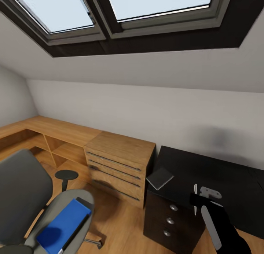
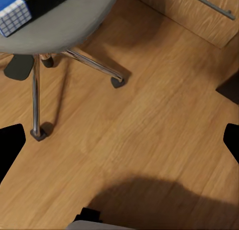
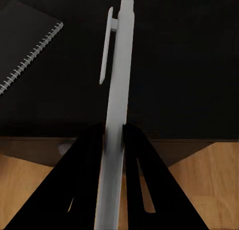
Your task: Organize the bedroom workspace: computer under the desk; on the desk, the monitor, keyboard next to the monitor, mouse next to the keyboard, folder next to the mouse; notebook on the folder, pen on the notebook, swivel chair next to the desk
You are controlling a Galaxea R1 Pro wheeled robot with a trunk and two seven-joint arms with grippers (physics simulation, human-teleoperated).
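while the right hand (image 1: 200,202) grips the pen (image 1: 195,199) over the counter (image 1: 220,173), the notebook (image 1: 160,178) lies at its corner and the folder (image 1: 64,224) on the chair (image 1: 22,195). left wrist: chair base on floor (image 2: 149,140), hand state unclear. right wrist: fingers (image 3: 87,155) pinch the pen (image 3: 115,105), perhaps just above the counter (image 3: 189,65).

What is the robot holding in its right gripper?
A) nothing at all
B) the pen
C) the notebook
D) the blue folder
B. In the right wrist view the right gripper is shut on the pen, a slim pale stick with a clip, held over the black desk. The notebook lies on the desk and the folder is on the swivel chair.
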